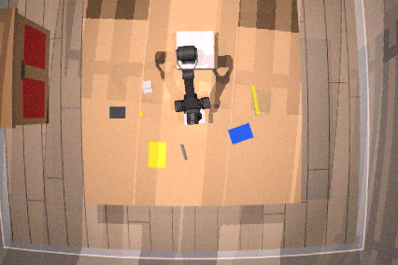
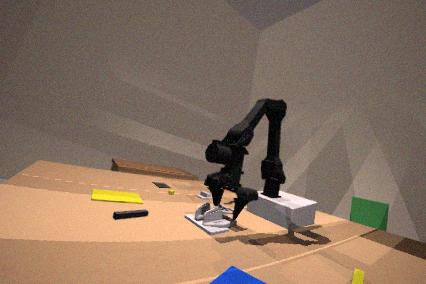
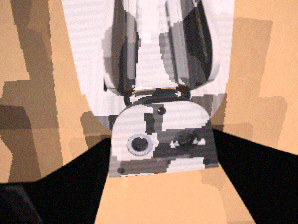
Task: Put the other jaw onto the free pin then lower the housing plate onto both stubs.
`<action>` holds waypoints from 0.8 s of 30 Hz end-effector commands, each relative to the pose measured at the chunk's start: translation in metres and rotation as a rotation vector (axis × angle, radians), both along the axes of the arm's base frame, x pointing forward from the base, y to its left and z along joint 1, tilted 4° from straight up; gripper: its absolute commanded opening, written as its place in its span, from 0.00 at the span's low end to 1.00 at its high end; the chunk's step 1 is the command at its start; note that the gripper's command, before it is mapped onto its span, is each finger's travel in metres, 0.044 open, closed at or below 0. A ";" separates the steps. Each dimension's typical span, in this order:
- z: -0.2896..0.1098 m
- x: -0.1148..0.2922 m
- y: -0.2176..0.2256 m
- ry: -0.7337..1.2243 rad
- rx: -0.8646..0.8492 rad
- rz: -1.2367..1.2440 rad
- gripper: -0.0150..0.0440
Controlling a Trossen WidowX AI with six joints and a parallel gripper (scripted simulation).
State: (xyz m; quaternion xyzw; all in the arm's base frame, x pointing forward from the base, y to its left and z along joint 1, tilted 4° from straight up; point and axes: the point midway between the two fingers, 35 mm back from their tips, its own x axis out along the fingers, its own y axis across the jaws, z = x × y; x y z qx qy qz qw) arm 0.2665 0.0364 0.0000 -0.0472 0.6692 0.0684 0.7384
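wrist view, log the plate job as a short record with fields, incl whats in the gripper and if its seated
gripper: the gripper is shut on the housing plate
grip: one black finger at each side edge
plate shape: rounded end toward the jaws, straight edge opposite, two large holes side by side
holes: dark round shapes show in both
jaws: side by side over the white base
teeth meshed: cannot tell
seated level: cannot tell
released: no
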 end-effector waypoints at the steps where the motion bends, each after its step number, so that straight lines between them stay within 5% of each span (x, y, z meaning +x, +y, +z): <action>1: -0.001 0.000 -0.001 -0.001 -0.005 0.000 0.85; 24: -0.006 0.000 -0.001 0.000 -0.005 -0.003 0.85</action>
